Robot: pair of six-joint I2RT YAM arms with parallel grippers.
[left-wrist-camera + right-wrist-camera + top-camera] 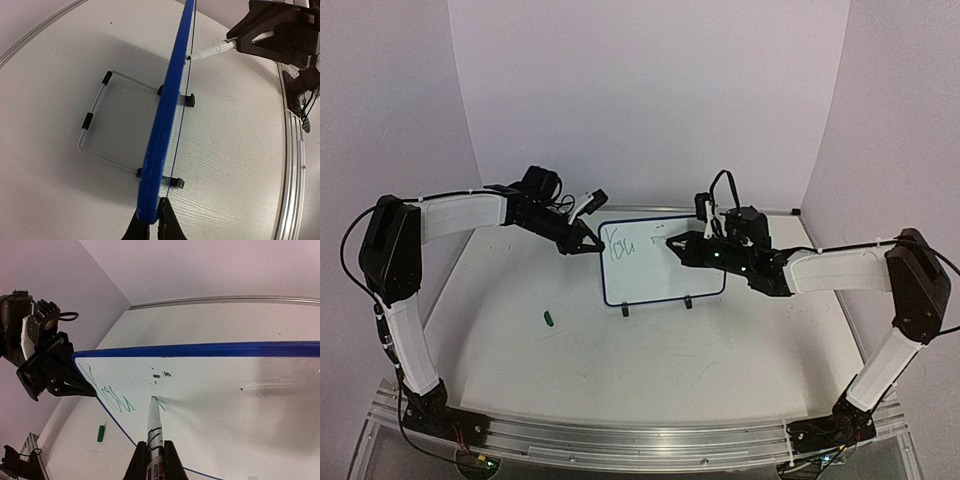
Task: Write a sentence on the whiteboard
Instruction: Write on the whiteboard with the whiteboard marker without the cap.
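The whiteboard (665, 260) stands upright on two black clip feet at mid table, blue-framed. My left gripper (582, 245) is shut on its left edge; the left wrist view shows the blue frame (160, 145) edge-on between my jaws. My right gripper (692, 250) is shut on the white marker pen (155, 432), whose tip touches the board face. The sentence (112, 395) reads only "You" in green at the board's upper left (618, 247), with a short green stroke beside the pen tip. The pen also shows in the left wrist view (212, 50).
The green pen cap (549, 319) lies on the table left of the board, also in the right wrist view (101, 433). A wire stand (97, 122) props the board from behind. Light walls close in the table on three sides.
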